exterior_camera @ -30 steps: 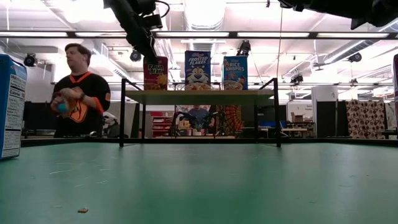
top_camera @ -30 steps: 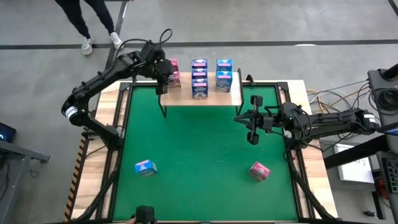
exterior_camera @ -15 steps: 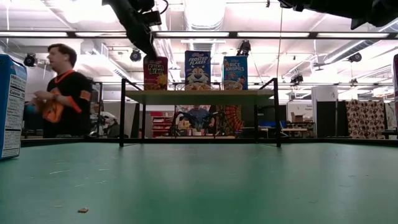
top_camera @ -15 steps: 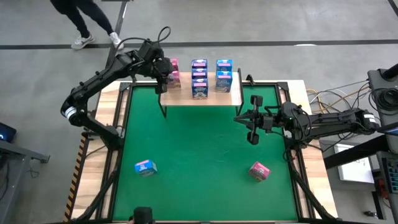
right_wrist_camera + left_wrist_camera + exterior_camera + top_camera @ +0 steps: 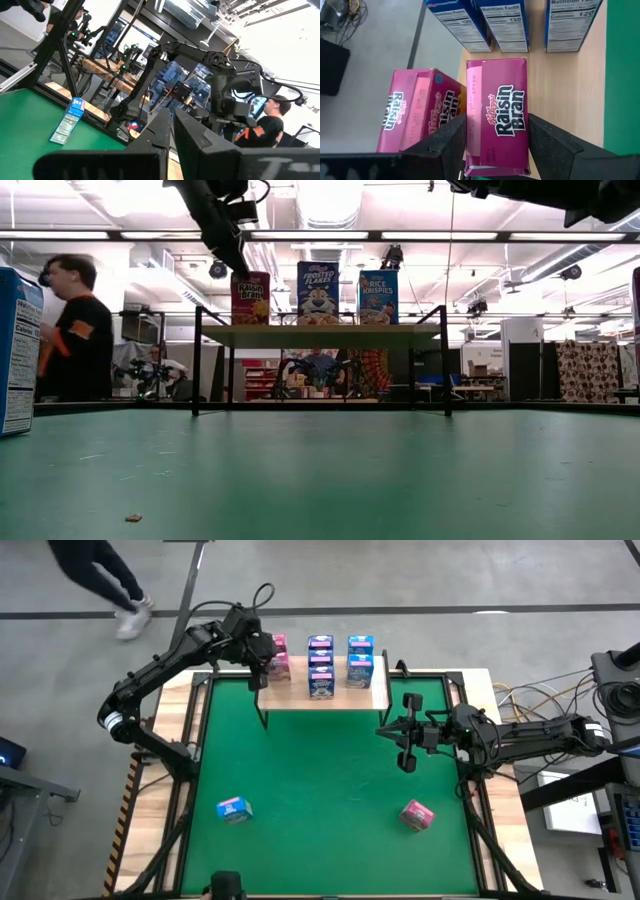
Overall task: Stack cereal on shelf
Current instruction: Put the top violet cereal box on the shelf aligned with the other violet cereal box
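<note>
**Left gripper holds a Raisin Bran box at the shelf's left end**

From above, the shelf point(image 5: 380, 692) stands at the far edge of the green mat point(image 5: 320, 780). Cereal boxes stand on it in three groups: pink ones point(image 5: 280, 658) at the left, and two blue groups point(image 5: 321, 665) to their right. The left gripper point(image 5: 262, 660) is just beside the pink boxes. The right gripper point(image 5: 405, 745) hangs over the right part of the mat, close in front of the shelf's right end, its jaws closed on nothing. One blue box point(image 5: 233, 808) and one pink box point(image 5: 417, 814) lie on the mat near its front edge.

In the low view, the shelf carries a Raisin Bran box point(image 5: 250, 298), a Frosted Flakes box point(image 5: 317, 293) and a Rice Krispies box point(image 5: 378, 297), all upright. The left gripper comes down from above onto the Raisin Bran box. A person point(image 5: 70, 330) is in the room at the left.

In the left wrist view, the jaws stand on both sides of the Raisin Bran box, partly open and pressing its sides. A second pink box point(image 5: 415, 112) stands just beside it.

In the right wrist view, the closed fingers point(image 5: 162, 135) hold nothing.
</note>
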